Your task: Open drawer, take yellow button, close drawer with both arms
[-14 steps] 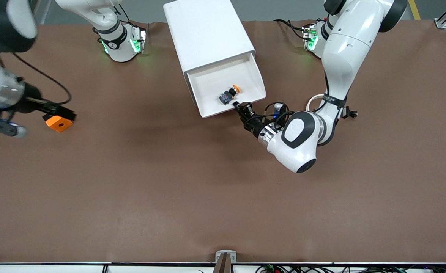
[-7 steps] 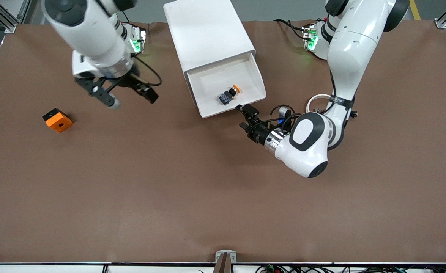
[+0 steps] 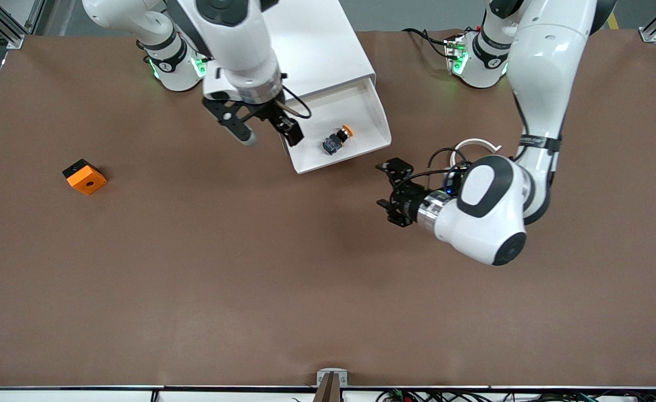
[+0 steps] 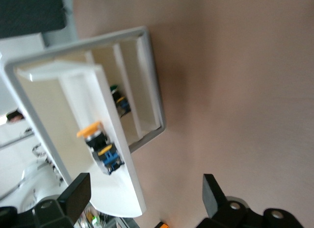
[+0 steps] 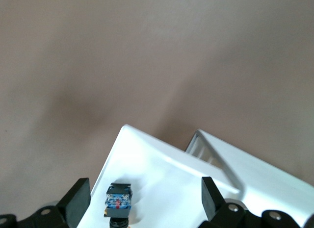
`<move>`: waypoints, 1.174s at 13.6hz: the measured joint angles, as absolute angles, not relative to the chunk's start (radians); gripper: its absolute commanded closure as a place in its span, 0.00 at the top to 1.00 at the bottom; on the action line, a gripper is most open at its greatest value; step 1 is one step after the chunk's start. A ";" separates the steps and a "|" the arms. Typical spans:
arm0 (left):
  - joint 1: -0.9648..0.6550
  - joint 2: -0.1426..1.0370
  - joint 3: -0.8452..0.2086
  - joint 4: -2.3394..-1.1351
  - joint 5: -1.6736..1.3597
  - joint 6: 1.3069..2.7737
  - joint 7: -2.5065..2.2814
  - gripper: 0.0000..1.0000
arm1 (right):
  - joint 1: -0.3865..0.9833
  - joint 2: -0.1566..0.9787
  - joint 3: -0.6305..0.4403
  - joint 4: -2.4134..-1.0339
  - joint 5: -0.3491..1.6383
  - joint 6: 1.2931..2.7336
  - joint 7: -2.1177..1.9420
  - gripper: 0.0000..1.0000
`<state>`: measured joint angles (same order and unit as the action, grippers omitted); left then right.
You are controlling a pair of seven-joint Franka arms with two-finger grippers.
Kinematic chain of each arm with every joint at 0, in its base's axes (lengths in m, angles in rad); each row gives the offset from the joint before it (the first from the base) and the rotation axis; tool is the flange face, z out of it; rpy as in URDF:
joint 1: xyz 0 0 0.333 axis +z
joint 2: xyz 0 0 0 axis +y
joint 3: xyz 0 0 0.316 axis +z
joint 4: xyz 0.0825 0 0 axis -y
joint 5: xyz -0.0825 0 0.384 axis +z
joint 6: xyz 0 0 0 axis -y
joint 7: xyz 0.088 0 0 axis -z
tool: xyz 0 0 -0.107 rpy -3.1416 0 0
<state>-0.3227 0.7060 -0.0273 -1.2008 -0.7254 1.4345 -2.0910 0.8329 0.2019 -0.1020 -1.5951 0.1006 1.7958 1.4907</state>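
The white cabinet [image 3: 328, 50] stands between the arm bases with one drawer [image 3: 361, 114] pulled out toward the front camera. The button [image 3: 338, 139], orange cap on a black-and-blue body, lies in the drawer. My right gripper [image 3: 269, 134] is open and empty, over the drawer's edge at the right arm's end. In the right wrist view the button [image 5: 118, 201] lies between its fingers, below them. My left gripper [image 3: 387, 191] is open and empty, high over the table off the drawer's front corner. The left wrist view shows the drawer [image 4: 122, 189] and button [image 4: 100, 147].
An orange square block [image 3: 85, 177] sits on the brown table toward the right arm's end. A white curved strip with black clips [image 3: 475, 144] lies by the left arm. In the left wrist view, another small part [image 4: 119, 99] shows in a lower cabinet compartment.
My right arm swung from beside the orange block to over the open drawer. My left gripper let go of the drawer's front, opened, and drew back toward the front camera.
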 measured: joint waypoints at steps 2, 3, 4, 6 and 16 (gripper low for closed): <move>-0.306 0.674 -0.027 -1.200 -0.644 1.421 -1.987 1.00 | 0.879 0.251 -0.102 -1.595 0.101 1.837 1.534 1.00; -0.307 0.658 -0.027 -1.200 -0.593 1.419 -1.930 1.00 | 0.900 0.276 -0.102 -1.595 0.101 1.867 1.566 1.00; -0.311 0.642 -0.027 -1.200 -0.543 1.418 -1.861 1.00 | 0.918 0.302 -0.103 -1.592 0.100 1.893 1.596 1.00; -0.315 0.618 -0.027 -1.200 -0.490 1.420 -1.740 1.00 | 0.939 0.342 -0.103 -1.581 0.100 1.911 1.634 1.00; -0.296 0.586 0.004 -1.199 -0.440 1.482 -1.575 1.00 | 0.962 0.411 -0.106 -1.548 0.099 1.953 1.660 1.00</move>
<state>-0.2960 0.5859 0.0045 -1.1993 -0.4399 1.4824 -1.5746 0.9621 0.4109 -0.1059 -1.5476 0.0985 1.9529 1.6604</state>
